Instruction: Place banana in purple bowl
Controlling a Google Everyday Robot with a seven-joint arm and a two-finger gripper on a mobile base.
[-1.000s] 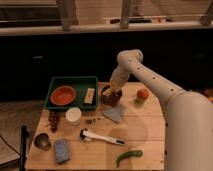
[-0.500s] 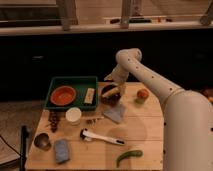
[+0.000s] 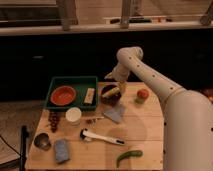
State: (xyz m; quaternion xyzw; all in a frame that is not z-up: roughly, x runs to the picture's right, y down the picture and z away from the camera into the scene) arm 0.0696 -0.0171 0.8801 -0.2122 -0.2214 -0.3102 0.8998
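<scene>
The purple bowl (image 3: 110, 94) stands on the wooden table (image 3: 145, 132) just right of the green tray. The yellow banana (image 3: 112, 91) lies inside it, across the bowl's top. My gripper (image 3: 111, 78) hangs just above the bowl's far rim, a little above the banana, at the end of the white arm (image 3: 150, 75) that reaches in from the right.
A green tray (image 3: 72, 80) holds an orange bowl (image 3: 63, 95) and a small block (image 3: 90, 95). Also on the table: a white cup (image 3: 73, 115), a white-handled brush (image 3: 102, 137), a green pepper (image 3: 128, 156), a red fruit (image 3: 143, 94), a grey cloth (image 3: 115, 113), grapes (image 3: 53, 120), a metal cup (image 3: 42, 141), a blue sponge (image 3: 62, 149).
The gripper has risen very slightly, still just above the bowl's rim. The banana stays in the bowl.
</scene>
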